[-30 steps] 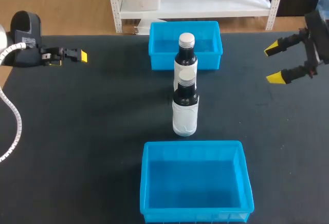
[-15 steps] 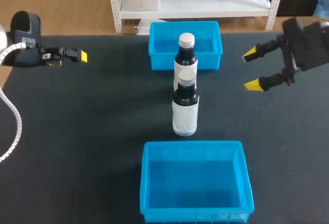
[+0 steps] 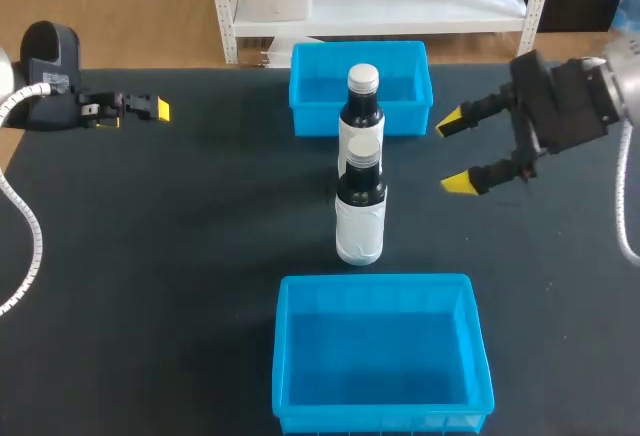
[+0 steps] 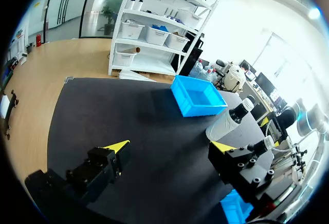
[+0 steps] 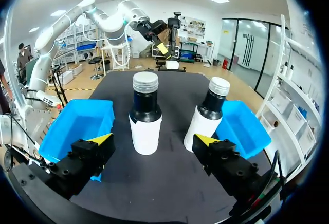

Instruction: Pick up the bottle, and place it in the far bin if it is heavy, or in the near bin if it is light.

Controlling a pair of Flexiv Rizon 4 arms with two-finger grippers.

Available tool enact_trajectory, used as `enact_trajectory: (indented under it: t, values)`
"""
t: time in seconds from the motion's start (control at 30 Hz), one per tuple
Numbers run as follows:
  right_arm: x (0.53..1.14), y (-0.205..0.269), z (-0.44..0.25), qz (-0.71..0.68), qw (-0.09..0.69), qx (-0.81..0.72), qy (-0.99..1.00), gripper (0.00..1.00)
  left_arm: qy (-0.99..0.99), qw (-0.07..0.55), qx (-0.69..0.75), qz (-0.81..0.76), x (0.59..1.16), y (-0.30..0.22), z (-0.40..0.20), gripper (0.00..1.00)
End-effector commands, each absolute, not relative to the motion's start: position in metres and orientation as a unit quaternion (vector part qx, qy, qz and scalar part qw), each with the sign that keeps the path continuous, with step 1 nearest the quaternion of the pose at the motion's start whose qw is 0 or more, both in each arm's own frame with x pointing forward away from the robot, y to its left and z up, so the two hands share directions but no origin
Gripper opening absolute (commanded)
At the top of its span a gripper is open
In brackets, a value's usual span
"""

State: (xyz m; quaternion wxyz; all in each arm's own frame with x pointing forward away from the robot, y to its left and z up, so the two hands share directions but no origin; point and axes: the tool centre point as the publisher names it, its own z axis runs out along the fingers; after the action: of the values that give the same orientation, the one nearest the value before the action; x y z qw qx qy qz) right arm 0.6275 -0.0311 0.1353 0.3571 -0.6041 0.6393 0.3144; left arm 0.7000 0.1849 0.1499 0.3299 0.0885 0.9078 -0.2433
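Near bin (image 3: 283, 356): a blue open tray at the near edge of the black table (image 3: 150, 256). Only its blue floor shows inside.

Near bottle (image 3: 360, 211): upright, dark, with a white label and a pale cap, standing between the two bins. It hides the lower part of the far bottle (image 3: 361, 106).

Right gripper (image 3: 454, 153): fingers spread, holding nothing, beside the bottles and apart from them.

Far bin (image 3: 305, 86): blue, with only its floor showing inside. The far bottle covers part of its front wall.

Left gripper (image 4: 170, 148): at the far left of the table, fingers apart, holding nothing.
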Motion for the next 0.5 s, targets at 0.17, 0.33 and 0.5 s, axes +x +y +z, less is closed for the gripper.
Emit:
enact_trajectory:
  t: [0.17, 0.33, 0.5]
  values:
    - [0.626, -0.009, 0.132, 0.326, 0.363, -0.596, 0.638, 1.00, 0.908, 0.330, 0.088, -0.243, 0.700, 0.185, 0.150, 1.00]
    - [0.622, 0.003, 0.133, 0.336, 0.365, -0.591, 0.637, 1.00, 0.908, 0.330, 0.088, -0.243, 0.700, 0.185, 0.150, 1.00]
    - [0.619, 0.017, 0.129, 0.339, 0.359, -0.591, 0.638, 1.00, 0.908, 0.330, 0.088, -0.243, 0.700, 0.185, 0.150, 1.00]
